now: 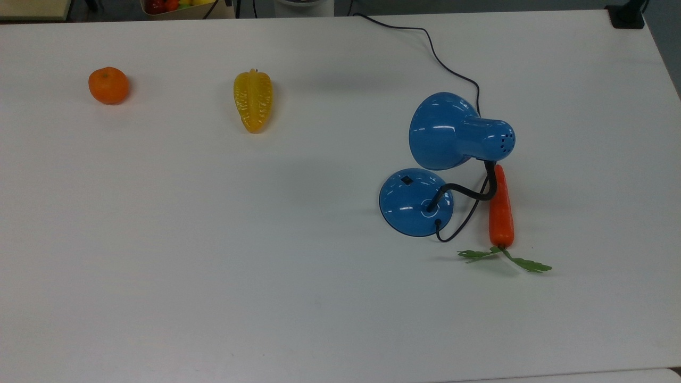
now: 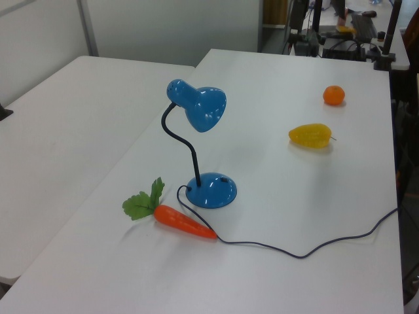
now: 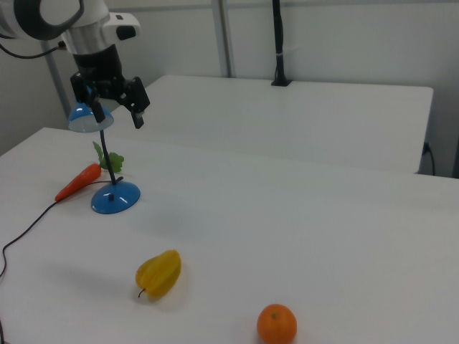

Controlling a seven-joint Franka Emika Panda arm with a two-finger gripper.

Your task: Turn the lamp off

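Stood on the white table (image 1: 213, 266): the blue desk lamp (image 1: 452, 133), domed base (image 2: 211, 190) down, gooseneck (image 2: 180, 140) curving up to the cone shade (image 2: 200, 108), black cord (image 2: 308, 248) trailing off across the tabletop. Lay just beside the base, touching the cord: a toy carrot (image 1: 501, 210); well apart toward the top view's left, a yellow starfruit (image 1: 252, 101) and an orange (image 1: 108, 85). Hung in the air in the right view, in front of the lamp shade: the gripper (image 3: 115, 107), fingers (image 3: 139, 113) spread apart and holding nothing.
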